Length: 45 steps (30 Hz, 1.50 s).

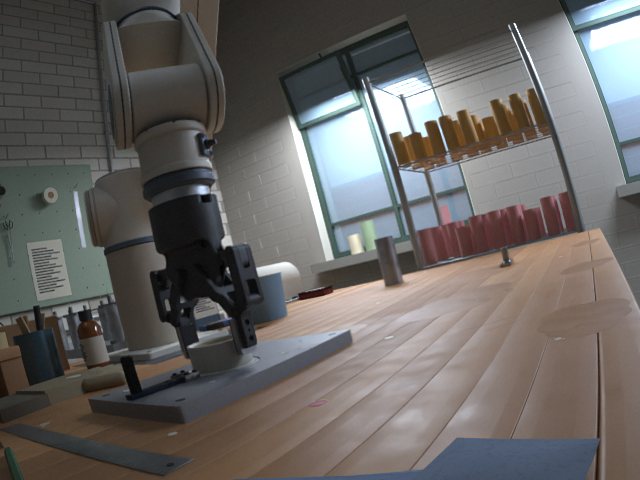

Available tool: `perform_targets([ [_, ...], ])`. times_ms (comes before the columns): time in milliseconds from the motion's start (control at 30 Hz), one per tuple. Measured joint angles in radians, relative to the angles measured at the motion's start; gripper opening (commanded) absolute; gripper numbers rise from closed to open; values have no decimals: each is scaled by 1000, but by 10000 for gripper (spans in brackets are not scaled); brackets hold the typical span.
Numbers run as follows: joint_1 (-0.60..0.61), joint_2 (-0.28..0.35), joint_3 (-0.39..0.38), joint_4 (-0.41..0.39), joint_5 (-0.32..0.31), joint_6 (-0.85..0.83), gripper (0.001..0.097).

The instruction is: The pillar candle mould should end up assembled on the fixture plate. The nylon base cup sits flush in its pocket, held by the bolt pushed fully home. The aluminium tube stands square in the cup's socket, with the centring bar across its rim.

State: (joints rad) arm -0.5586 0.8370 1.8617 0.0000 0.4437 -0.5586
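The white nylon base cup sits in the pocket of the grey fixture plate, and my gripper stands open around it, holding nothing. A dark bolt lies on the plate's near-left part with a short black post. The aluminium tube stands upright far down the bench. The centring bar stands further right on the bench, small and alone.
Behind the bench a wire rack holds orange and red candles before the windows. A brown bottle, a dark blue cup and boxes crowd the left edge. A steel ruler lies near the front.
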Motion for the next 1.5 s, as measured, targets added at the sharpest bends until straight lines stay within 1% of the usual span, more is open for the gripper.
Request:
perform_targets([
  [233, 0, -33, -2, 0, 34, 0, 840],
  [600, 0, -131, -16, 0, 146, 0, 840],
  [767, 0, -165, -24, 0, 188, 0, 840],
  [900, 0, -179, -28, 0, 206, 0, 840],
  [1033, 0, -182, -29, 0, 210, 0, 840],
  [1500, 0, -182, -29, 0, 211, 0, 565],
])
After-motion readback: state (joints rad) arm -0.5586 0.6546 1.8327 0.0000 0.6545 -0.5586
